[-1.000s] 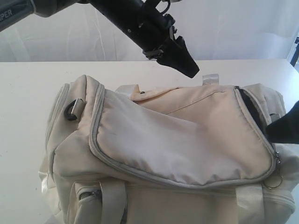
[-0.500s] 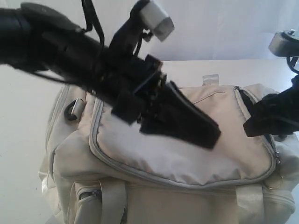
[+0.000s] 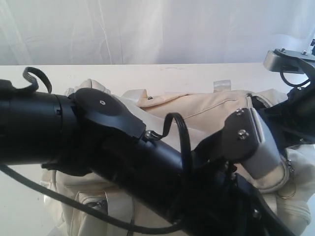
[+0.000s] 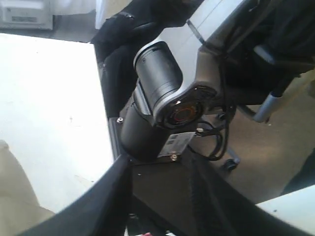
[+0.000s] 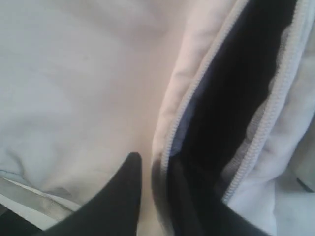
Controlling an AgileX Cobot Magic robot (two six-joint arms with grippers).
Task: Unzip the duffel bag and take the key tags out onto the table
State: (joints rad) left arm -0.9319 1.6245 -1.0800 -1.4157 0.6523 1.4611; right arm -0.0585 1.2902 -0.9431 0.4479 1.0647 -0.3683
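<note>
The cream duffel bag (image 3: pixel 197 105) lies on the white table (image 3: pixel 49 73), mostly hidden behind my left arm (image 3: pixel 123 162), which crosses from the left to the lower right. The left gripper (image 4: pixel 157 162) stands open, its fingers apart and facing the other arm's base; a small red and white scrap at the frame edge cannot be identified. The key tags are otherwise hidden. My right gripper (image 5: pixel 152 162) straddles the grey zipper rim (image 5: pixel 170 128) of the bag's dark opening (image 5: pixel 236 98). Its jaws are narrow, with a sliver of cloth (image 5: pixel 74 73) still showing beside the outer finger.
My right arm (image 3: pixel 295 105) hangs over the bag's right end. A metal ring (image 3: pixel 285 192) dangles at the zipper's front corner. In the left wrist view the table edge (image 4: pixel 101 98), the right arm's base (image 4: pixel 157 98) and the floor beyond show.
My left arm swung down from above the bag's back to the front right and now blocks the view. The right gripper moved in to the bag's open end and narrowed its jaws.
</note>
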